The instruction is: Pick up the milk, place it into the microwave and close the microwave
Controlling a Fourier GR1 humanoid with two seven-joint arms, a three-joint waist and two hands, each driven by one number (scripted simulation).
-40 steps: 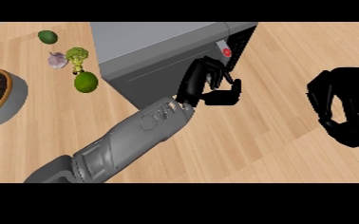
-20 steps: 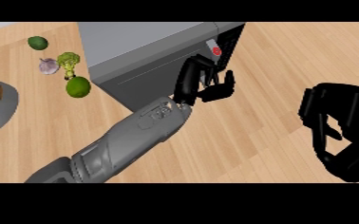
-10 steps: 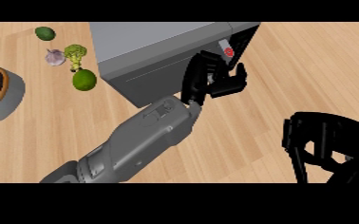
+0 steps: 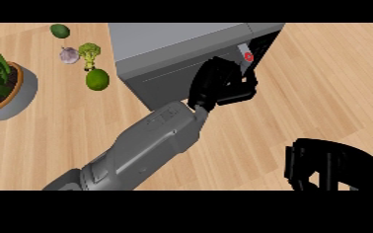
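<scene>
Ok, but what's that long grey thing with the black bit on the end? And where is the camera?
The camera sits where a robot's head would be, so you are looking straight down at a wooden kitchen counter, the way the robot sees it.

The long grey thing is the robot's left forearm, and the black bit is its left hand. That hand is up against the front of a grey microwave, beside a small red button. I can't see anything held in it.

The right hand shows in the bottom right corner, partly cut off.

On the counter to the left lie a broccoli, a garlic bulb and two round green fruits. A brown pot with green leaves peeks in at the left edge. No milk shows.
</scene>
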